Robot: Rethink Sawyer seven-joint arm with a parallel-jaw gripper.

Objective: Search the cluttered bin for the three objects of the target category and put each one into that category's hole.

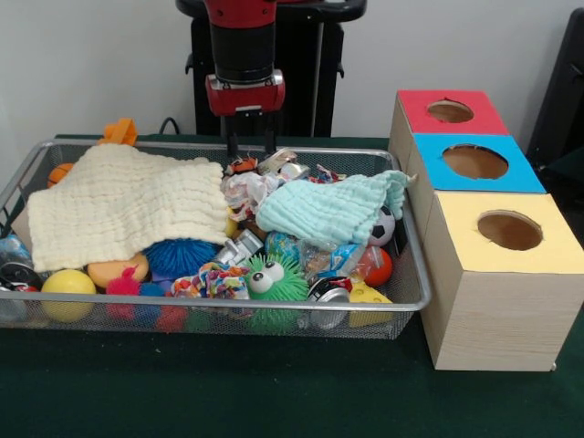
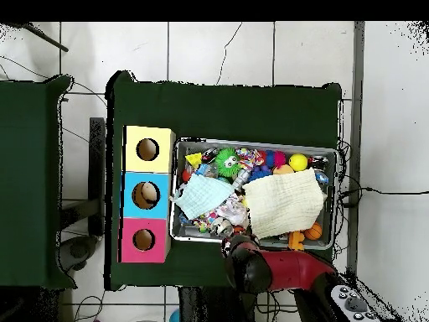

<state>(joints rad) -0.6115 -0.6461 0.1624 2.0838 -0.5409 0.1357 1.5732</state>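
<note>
The wire-mesh bin point(image 1: 412, 290) lies on the green table, full of toys. A cream cloth point(image 1: 128, 205) covers its left part and a mint cloth point(image 1: 328, 210) lies right of the middle. My gripper point(image 1: 252, 146) hangs over the bin's far rim, fingers apart and empty, just above small toys between the two cloths. In the overhead view the arm point(image 2: 251, 264) covers the gripper at the bin's point(image 2: 251, 142) lower edge. The red-surround hole point(image 1: 450, 111) tops the farthest box, right of the gripper in the front view; it also shows in the overhead view point(image 2: 143, 240).
Blue-surround point(image 1: 474, 161) and yellow-surround point(image 1: 509, 230) holes sit in nearer boxes. In the bin are a green fuzzy toy with eyes point(image 1: 274, 278), a blue spiky ball point(image 1: 178, 255), a small soccer ball point(image 1: 383, 226), a yellow ball point(image 1: 67, 285) and a can point(image 1: 328, 290).
</note>
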